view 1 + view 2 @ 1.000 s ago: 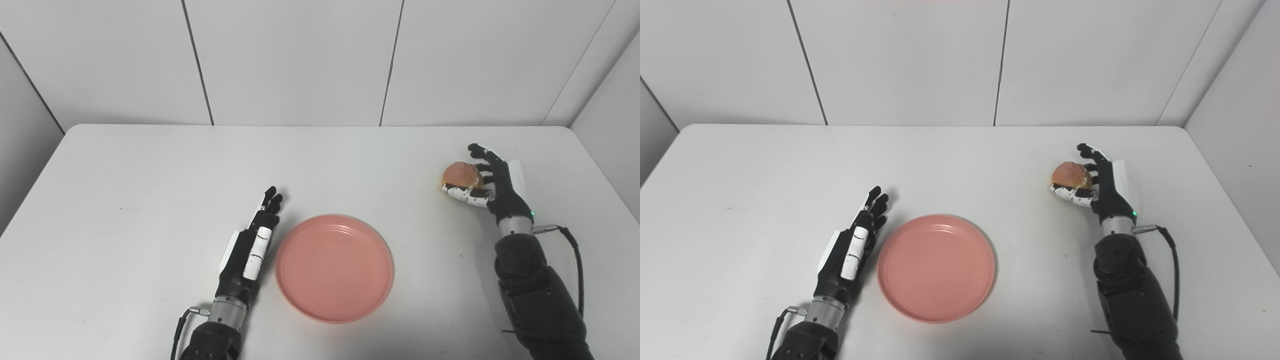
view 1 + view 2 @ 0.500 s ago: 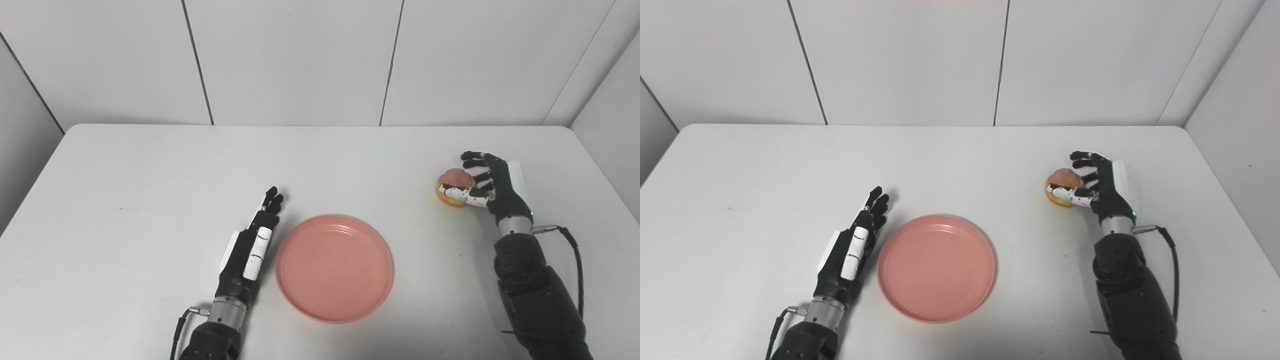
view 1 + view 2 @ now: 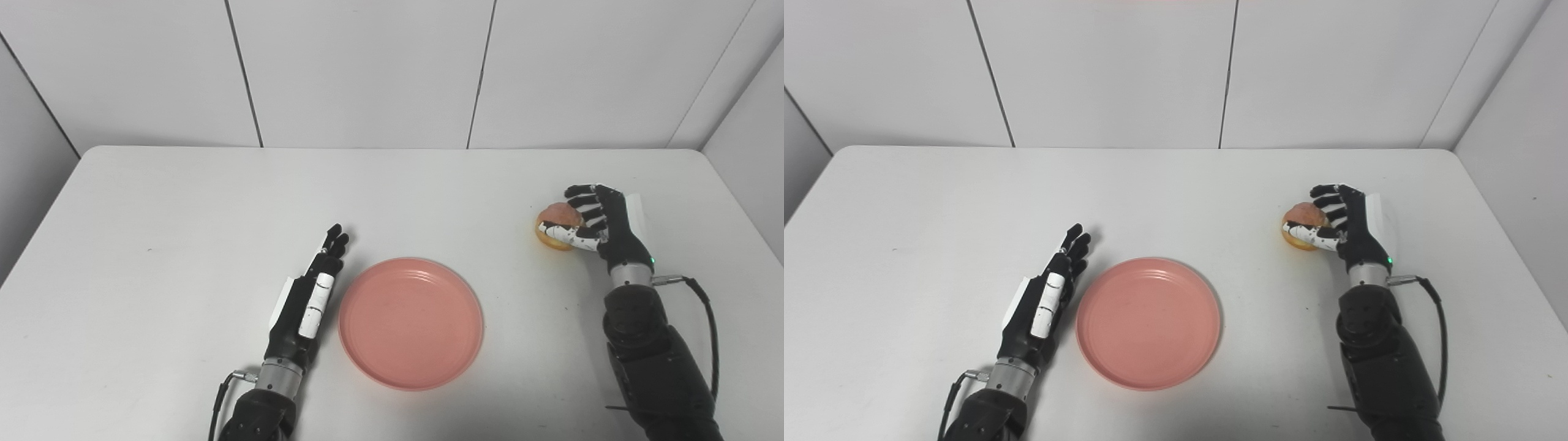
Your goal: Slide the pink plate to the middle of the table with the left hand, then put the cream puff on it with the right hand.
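1. Plate first: the round pink plastic plate (image 3: 411,323) lies flat on the white table (image 3: 184,208), near its middle and toward the front edge, so the sliding step looks done.
2. Just left of the plate, the black left hand (image 3: 309,300) rests with straight, close-set fingers, holding nothing, its edge beside the rim; whether it touches the rim I cannot tell.
3. Well to the right of the plate and farther back, the black-and-white right hand (image 3: 1344,223) curls fingers and thumb around the small golden-brown cream puff (image 3: 1301,225), which seems to sit on the table.
4. Current step, as I judge it: securing the puff.
5. Next move calls for a gentle lift, since the pastry looks soft, then carrying it left over the plate's centre and letting go low.
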